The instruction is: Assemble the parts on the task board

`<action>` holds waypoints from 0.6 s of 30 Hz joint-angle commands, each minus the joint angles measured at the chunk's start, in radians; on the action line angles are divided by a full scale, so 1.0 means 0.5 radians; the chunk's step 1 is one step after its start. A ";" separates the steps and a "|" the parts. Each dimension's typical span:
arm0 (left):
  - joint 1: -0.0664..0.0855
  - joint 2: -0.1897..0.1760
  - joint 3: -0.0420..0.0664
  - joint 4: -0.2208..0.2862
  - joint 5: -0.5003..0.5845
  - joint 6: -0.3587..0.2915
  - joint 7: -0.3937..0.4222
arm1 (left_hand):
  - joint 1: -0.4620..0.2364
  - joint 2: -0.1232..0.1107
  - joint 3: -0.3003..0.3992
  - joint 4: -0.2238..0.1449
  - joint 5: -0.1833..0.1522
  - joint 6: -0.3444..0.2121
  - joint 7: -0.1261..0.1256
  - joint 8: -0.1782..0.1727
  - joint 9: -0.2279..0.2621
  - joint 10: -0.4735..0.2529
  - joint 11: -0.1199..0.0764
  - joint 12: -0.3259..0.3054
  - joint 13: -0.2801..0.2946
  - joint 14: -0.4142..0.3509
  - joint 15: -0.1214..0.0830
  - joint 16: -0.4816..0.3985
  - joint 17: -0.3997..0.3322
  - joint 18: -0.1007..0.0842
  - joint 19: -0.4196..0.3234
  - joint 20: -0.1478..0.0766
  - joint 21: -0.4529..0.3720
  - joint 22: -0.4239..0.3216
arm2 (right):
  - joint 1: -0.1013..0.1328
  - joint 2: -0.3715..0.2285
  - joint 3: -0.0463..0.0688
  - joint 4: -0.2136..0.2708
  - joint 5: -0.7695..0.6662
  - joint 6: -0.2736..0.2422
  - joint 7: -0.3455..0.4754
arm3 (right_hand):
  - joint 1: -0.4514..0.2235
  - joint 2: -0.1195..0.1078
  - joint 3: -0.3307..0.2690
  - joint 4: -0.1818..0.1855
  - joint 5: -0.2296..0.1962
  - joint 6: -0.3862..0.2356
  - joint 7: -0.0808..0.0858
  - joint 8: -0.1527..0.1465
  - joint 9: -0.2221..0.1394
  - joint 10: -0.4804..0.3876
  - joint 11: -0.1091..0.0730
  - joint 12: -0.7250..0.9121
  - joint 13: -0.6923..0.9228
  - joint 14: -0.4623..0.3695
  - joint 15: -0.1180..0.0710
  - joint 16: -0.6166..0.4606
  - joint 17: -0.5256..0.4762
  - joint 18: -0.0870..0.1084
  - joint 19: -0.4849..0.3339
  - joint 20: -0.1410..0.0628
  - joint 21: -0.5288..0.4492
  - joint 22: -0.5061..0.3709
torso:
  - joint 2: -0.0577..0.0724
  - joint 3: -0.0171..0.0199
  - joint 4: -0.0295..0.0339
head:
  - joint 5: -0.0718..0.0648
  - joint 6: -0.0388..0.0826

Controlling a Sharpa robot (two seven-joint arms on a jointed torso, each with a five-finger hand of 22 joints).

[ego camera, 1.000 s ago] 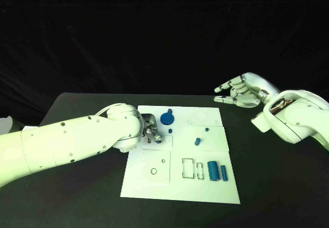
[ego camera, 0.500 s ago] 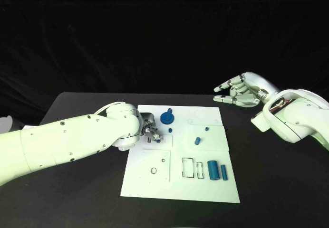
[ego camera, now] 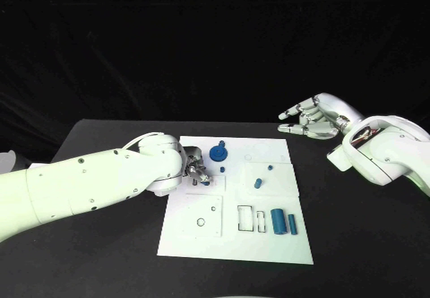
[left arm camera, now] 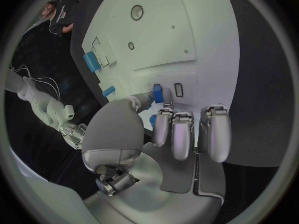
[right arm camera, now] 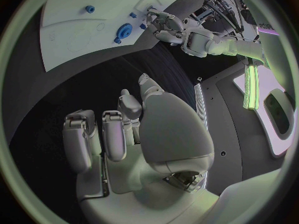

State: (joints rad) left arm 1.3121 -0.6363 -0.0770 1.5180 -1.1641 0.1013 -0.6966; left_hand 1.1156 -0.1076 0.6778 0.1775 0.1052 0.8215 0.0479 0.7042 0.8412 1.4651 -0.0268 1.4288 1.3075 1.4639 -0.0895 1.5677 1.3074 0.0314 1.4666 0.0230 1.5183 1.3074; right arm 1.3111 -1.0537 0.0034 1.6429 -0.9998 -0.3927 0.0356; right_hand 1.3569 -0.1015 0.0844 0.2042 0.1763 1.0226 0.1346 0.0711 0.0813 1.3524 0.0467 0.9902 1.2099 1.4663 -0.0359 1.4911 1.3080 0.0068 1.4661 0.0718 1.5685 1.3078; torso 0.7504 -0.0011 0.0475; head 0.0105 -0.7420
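Altogether seven blue parts point(ego camera: 278, 218) show: left hand point(ego camera: 198, 170) fingers pinch one; right hand point(ego camera: 311, 120) fingers apart.

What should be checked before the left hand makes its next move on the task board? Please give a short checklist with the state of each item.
1. Left hand is over the task board: ok.
2. Left hand holds a small blue part at its fingertips: ok, seen in the left wrist view.
3. Part is lined up with the small slot beside it: cannot tell.
4. Right hand is away from the board, holding nothing: ok.
5. Two blue cylinders lie apart from the left hand: ok.
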 commanded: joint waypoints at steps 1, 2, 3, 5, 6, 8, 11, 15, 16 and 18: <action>-0.006 0.001 -0.004 0.005 0.015 0.123 -0.273 | -0.005 0.019 0.225 -0.242 0.000 0.000 -0.011 0.008 0.005 0.017 -0.005 0.004 0.229 0.214 0.005 0.006 0.527 -0.024 0.142 0.000 0.009 0.345 | -0.002 0.002 0.000 0.000 -0.020 0.036 0.001 | 0.003 0.003 -0.016 0.001 0.008 -0.015 0.001 -0.002 -0.002 -0.017 0.001 -0.010 -0.001 0.154 0.020 -0.003 0.291 -0.014 0.209 0.017 0.005 0.526 | -0.001 0.0011 0.000 | -0.003 -0.002; -0.006 0.001 -0.004 0.005 0.016 0.134 -0.274 | -0.005 0.019 0.225 -0.242 0.000 0.000 -0.011 0.008 0.005 0.017 -0.005 0.003 0.229 0.214 0.005 0.006 0.527 -0.024 0.142 0.000 0.009 0.345 | -0.002 0.002 0.000 0.000 -0.020 0.037 0.001 | 0.003 0.003 -0.016 0.001 0.008 -0.015 0.001 -0.002 -0.002 -0.017 0.001 -0.010 -0.001 0.154 0.020 -0.003 0.291 -0.014 0.209 0.017 0.005 0.526 | -0.001 0.0015 0.000 | -0.002 -0.002; -0.006 0.001 -0.004 0.005 0.017 0.149 -0.275 | -0.005 0.019 0.225 -0.242 0.000 0.000 -0.011 0.008 0.005 0.017 -0.005 0.003 0.229 0.214 0.005 0.006 0.527 -0.024 0.142 0.000 0.009 0.345 | -0.002 0.002 0.000 0.000 -0.020 0.037 0.001 | 0.003 0.003 -0.016 0.001 0.008 -0.015 0.001 -0.002 -0.002 -0.017 0.001 -0.010 -0.001 0.154 0.020 -0.003 0.291 -0.014 0.209 0.017 0.005 0.526 | -0.001 0.0018 0.000 | -0.002 -0.003; -0.006 0.001 -0.004 0.004 0.019 0.176 -0.277 | -0.006 0.018 0.225 -0.244 -0.001 0.000 -0.012 0.009 0.006 0.017 -0.006 0.003 0.229 0.214 0.005 0.006 0.527 -0.024 0.143 0.000 0.010 0.347 | -0.002 0.001 0.000 0.001 -0.020 0.038 0.000 | 0.003 0.003 -0.016 0.001 0.008 -0.015 0.001 -0.002 -0.002 -0.017 0.001 -0.010 -0.001 0.154 0.020 -0.003 0.291 -0.014 0.209 0.017 0.005 0.526 | -0.001 0.0023 0.001 | -0.001 -0.004; -0.006 0.001 -0.004 0.003 0.020 0.188 -0.278 | -0.007 0.016 0.225 -0.245 -0.001 0.001 -0.012 0.010 0.006 0.017 -0.006 0.003 0.229 0.214 0.004 0.006 0.527 -0.025 0.143 -0.001 0.011 0.348 | -0.002 0.001 0.000 0.001 -0.020 0.039 0.000 | 0.003 0.003 -0.016 0.001 0.008 -0.015 0.001 -0.002 -0.002 -0.017 0.001 -0.010 -0.001 0.154 0.020 -0.003 0.291 -0.014 0.209 0.017 0.005 0.526 | -0.001 0.0020 0.001 | 0.000 -0.004; -0.006 0.002 -0.004 0.002 0.021 0.205 -0.279 | -0.007 0.016 0.225 -0.246 -0.001 0.001 -0.012 0.011 0.006 0.017 -0.006 0.003 0.229 0.214 0.004 0.006 0.527 -0.025 0.143 -0.001 0.010 0.348 | -0.002 0.000 0.000 0.002 -0.020 0.039 -0.001 | 0.003 0.003 -0.016 0.001 0.008 -0.015 0.001 -0.002 -0.002 -0.017 0.001 -0.010 -0.001 0.154 0.020 -0.003 0.291 -0.014 0.209 0.017 0.005 0.526 | -0.002 0.0021 0.001 | 0.001 -0.004; -0.006 0.004 -0.004 -0.001 0.026 0.216 -0.281 | -0.008 0.015 0.224 -0.248 -0.001 0.002 -0.013 0.011 0.007 0.017 -0.006 0.003 0.229 0.214 0.004 0.006 0.527 -0.025 0.144 -0.001 0.011 0.350 | -0.002 -0.001 0.000 0.003 -0.020 0.039 -0.001 | 0.003 0.003 -0.016 0.001 0.008 -0.015 0.001 -0.002 -0.002 -0.017 0.001 -0.010 -0.001 0.154 0.020 -0.003 0.291 -0.014 0.209 0.017 0.005 0.526 | -0.001 0.0023 -0.001 | 0.004 -0.004; -0.006 0.010 -0.004 -0.007 0.030 0.215 -0.281 | -0.008 0.015 0.224 -0.248 -0.001 0.002 -0.013 0.011 0.007 0.017 -0.006 0.003 0.229 0.214 0.004 0.006 0.527 -0.025 0.144 -0.001 0.011 0.350 | -0.002 -0.003 0.000 0.006 -0.020 0.038 -0.001 | 0.003 0.003 -0.016 0.001 0.008 -0.015 0.001 -0.002 -0.002 -0.017 0.001 -0.010 -0.001 0.154 0.020 -0.003 0.291 -0.014 0.209 0.017 0.005 0.526 | -0.001 0.0025 -0.002 | 0.004 -0.005; -0.006 0.012 -0.004 -0.009 0.032 0.213 -0.281 | -0.008 0.015 0.224 -0.248 -0.001 0.002 -0.013 0.012 0.007 0.017 -0.006 0.002 0.228 0.214 0.004 0.006 0.527 -0.025 0.143 -0.001 0.011 0.349 | -0.002 -0.004 0.000 0.007 -0.020 0.038 -0.001 | 0.003 0.003 -0.016 0.001 0.008 -0.015 0.001 -0.002 -0.002 -0.017 0.001 -0.010 -0.001 0.154 0.020 -0.004 0.291 -0.014 0.209 0.017 0.005 0.526 | 0.000 0.0023 -0.002 | 0.004 -0.005; -0.006 0.017 -0.004 -0.015 0.037 0.213 -0.282 | -0.019 0.016 0.220 -0.245 -0.003 0.007 -0.013 0.016 0.010 0.017 -0.007 0.002 0.228 0.214 0.004 0.006 0.527 -0.024 0.142 -0.002 0.009 0.346 | -0.002 -0.005 0.000 0.009 -0.020 0.039 -0.001 | 0.003 0.005 -0.017 0.001 0.010 -0.015 0.001 -0.001 -0.002 -0.018 0.001 -0.011 -0.002 0.153 0.020 -0.005 0.290 -0.014 0.209 0.017 0.005 0.526 | 0.001 0.0017 -0.002 | 0.001 -0.004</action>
State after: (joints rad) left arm 1.3161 -0.6312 -0.0730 1.5108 -1.1630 0.1551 -0.6967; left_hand 1.1087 -0.1010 0.6757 0.1736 0.1025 0.8219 0.0480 0.7097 0.8447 1.4650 -0.0268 1.4288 1.3074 1.4639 -0.0894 1.5678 1.3074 0.0314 1.4666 0.0230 1.5182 1.3073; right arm 1.3109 -1.0560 0.0032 1.6454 -1.0001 -0.3866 0.0347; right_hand 1.3569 -0.1015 0.0816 0.2070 0.1763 1.0226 0.1346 0.0710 0.0813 1.3524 0.0467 0.9902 1.2100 1.4663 -0.0359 1.4911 1.3077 0.0068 1.4661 0.0718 1.5685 1.3076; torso 0.7499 0.0002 0.0470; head 0.0124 -0.7443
